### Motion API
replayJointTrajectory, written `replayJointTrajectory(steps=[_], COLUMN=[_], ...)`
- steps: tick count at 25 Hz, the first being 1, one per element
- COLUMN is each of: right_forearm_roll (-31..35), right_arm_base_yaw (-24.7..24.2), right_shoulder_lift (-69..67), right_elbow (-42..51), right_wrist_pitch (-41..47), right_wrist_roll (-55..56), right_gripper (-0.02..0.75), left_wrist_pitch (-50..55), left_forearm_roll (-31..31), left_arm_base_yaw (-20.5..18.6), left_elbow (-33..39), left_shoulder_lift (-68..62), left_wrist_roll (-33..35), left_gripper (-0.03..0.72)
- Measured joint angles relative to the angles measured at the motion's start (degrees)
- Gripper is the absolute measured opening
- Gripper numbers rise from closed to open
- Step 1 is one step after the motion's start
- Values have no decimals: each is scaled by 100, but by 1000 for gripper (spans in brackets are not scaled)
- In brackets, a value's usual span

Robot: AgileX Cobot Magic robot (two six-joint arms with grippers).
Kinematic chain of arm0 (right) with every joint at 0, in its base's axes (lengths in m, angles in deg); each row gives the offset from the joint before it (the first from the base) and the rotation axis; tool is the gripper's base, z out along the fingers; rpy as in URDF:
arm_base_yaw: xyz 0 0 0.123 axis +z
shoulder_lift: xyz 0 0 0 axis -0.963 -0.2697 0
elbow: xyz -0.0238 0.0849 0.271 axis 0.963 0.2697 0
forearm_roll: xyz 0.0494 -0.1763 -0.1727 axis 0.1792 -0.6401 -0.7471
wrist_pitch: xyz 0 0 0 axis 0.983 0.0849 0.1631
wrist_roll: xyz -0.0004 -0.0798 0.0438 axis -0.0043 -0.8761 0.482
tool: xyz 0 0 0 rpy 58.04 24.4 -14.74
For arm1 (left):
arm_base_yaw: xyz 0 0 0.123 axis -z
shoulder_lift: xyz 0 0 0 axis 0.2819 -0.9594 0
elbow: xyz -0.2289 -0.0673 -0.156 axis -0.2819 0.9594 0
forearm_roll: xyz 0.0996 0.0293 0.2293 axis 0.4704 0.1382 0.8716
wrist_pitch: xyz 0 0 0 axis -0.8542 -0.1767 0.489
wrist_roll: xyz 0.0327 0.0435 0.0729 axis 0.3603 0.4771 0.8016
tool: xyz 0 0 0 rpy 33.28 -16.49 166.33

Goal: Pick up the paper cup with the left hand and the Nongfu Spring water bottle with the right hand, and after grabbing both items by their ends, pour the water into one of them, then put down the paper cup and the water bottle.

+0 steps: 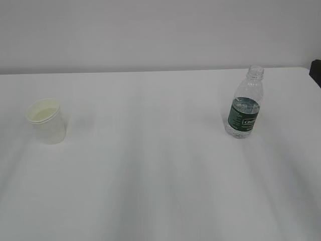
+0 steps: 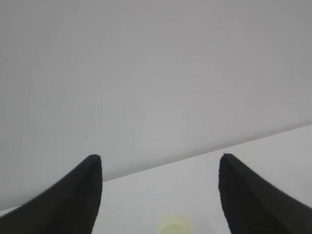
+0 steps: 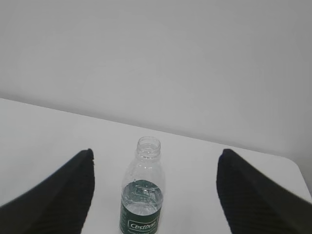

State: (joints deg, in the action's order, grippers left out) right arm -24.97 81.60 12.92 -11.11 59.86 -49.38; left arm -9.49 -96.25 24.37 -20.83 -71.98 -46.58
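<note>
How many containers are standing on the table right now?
2. The paper cup stands upright on the table's left side; the C'estbon water bottle, capless and upright, stands on the right. Nothing seems hidden.

A white table (image 1: 160, 191) runs back to a pale wall (image 1: 150, 30). The paper cup (image 1: 46, 121) stands upright at the left, open mouth up — well apart from the C'estbon water bottle (image 1: 245, 104), upright at the right, capless, with water (image 1: 246, 103) about halfway up. A dark object (image 1: 316, 72) shows at the right edge — too little to identify.
</note>
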Motion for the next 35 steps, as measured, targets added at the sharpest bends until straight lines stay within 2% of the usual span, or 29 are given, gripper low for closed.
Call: replayJointTrajectory(steps=[14,28,35], right_forearm_roll=[-130,-140,-140], right_arm_base_yaw=[0,0,0], right_shoulder_lift=[1235,2110,2274], right_elbow=[13,-63,-439], right_wrist_pitch=[1036,2146,2896], right_wrist_roll=[127,140,142], right_gripper=[593,593,593], left_wrist_pitch=[1748,3253,4010], left_forearm_roll=[86,391,515], left_arm_base_yaw=[-61,-678,-729], left_elbow=[-304,-331,-331], left_shoulder_lift=[1190,2187,2441], left_wrist_roll=[0,-741,-1035], left_gripper=[524,515,524])
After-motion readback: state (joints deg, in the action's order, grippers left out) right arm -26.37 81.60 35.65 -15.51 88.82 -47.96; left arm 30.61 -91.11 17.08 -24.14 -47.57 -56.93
